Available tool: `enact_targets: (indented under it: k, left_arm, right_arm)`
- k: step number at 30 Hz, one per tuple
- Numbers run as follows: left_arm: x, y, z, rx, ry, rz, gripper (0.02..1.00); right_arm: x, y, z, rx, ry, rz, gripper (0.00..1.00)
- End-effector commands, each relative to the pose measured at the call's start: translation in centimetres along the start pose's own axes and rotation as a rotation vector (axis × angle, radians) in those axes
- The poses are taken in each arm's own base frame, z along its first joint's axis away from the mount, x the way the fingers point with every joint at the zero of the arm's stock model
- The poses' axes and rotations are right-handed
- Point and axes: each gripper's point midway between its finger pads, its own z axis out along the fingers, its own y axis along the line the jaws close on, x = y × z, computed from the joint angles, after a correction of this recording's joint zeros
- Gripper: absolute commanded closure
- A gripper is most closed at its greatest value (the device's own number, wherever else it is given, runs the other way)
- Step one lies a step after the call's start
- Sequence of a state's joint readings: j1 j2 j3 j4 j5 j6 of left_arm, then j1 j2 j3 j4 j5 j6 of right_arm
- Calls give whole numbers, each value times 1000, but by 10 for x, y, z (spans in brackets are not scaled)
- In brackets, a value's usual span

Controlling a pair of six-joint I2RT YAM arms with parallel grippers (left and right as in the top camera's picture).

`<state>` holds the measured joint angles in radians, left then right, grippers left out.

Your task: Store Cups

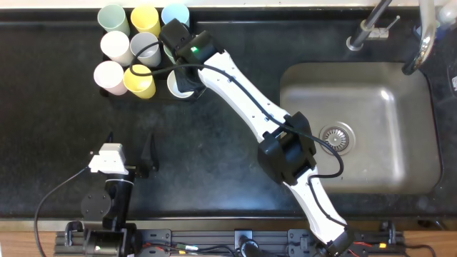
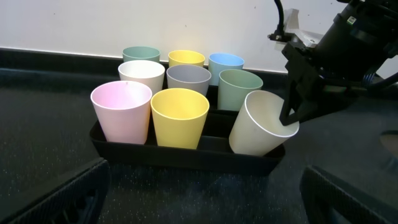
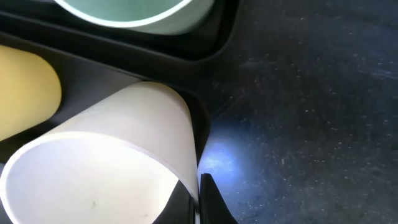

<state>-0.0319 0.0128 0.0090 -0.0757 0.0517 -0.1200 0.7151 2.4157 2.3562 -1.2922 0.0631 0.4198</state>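
We count nine cups in a shallow black tray (image 2: 186, 158) on the desk (image 2: 43, 124). Eight stand upright, mouths up: a pink cup (image 2: 122, 112), two yellow, one white, one grey, two green, one blue. The ninth, a cream cup (image 2: 256, 127), leans tilted in the tray's end corner, its rim pinched by the right gripper (image 2: 288, 118).

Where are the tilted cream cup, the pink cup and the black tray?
Cream cup (image 2: 258, 129): left wrist view, outer side wall.
Pink cup (image 2: 121, 119): left wrist view, front wall.
Tray (image 2: 186, 159): left wrist view, front wall.
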Motion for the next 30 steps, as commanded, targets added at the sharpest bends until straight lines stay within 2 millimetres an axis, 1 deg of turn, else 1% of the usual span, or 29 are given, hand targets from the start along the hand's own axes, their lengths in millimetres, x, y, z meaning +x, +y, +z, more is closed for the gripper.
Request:
enact_targets:
  k: [1,10,18,20,23,26,28,30]
  left_arm:
    - [0,-2,-1,12,-3,26,18]
    - [0,-2,-1,12,-3,26,18]
    - [0,-2,-1,12,-3,26,18]
    - [0,-2,-1,12,-3,26,18]
    - [0,-2,-1,12,-3,26,20]
    - [0,-2,-1,12,-3,26,18]
    - [0,-2,-1,12,-3,26,18]
    - [0,-2,-1,12,-3,26,18]
  right_arm:
    - [-18,-4,-10,32,-79,31,956]
    - [-25,-5,-10,23,-104,42,956]
    - [-22,-6,-10,27,-89,37,945]
    - [-20,-6,-10,26,-82,36,899]
    - [-19,-7,-10,30,-76,36,776]
    - [-18,-7,-12,30,-75,36,689]
    - [-19,-7,-19,26,-84,31,652]
    - [-24,-7,-39,16,-120,23,617]
